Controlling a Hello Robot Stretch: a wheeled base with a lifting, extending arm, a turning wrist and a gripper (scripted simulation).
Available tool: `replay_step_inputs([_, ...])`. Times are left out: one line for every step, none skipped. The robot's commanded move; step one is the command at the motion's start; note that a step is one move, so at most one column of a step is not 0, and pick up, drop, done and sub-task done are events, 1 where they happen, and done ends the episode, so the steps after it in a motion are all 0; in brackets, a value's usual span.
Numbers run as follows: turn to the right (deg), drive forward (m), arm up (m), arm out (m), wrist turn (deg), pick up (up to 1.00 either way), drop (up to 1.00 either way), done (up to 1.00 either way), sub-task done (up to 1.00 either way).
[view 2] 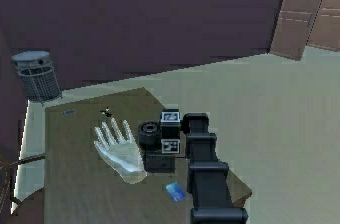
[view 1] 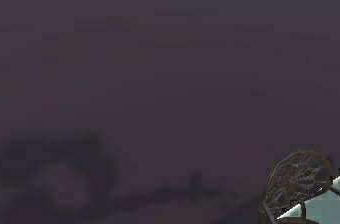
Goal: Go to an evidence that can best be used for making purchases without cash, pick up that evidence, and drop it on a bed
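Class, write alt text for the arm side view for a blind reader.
The robot's dark arm reaches over a brown table, its end effector near a white hand-shaped model. A small blue flat item lies beside the arm; a mesh bin stands past the table.

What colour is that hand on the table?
The hand is white, clearest in the arm side view.

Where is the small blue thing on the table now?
In the arm side view the small blue thing lies low on the brown table, between the white hand sculpture and the dark arm bar, close beside the bar.
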Motion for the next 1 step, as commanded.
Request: replay_step_inputs([0.0, 0.0, 0.0, 0.0, 15.0, 0.0, 0.0, 0.0, 0.0])
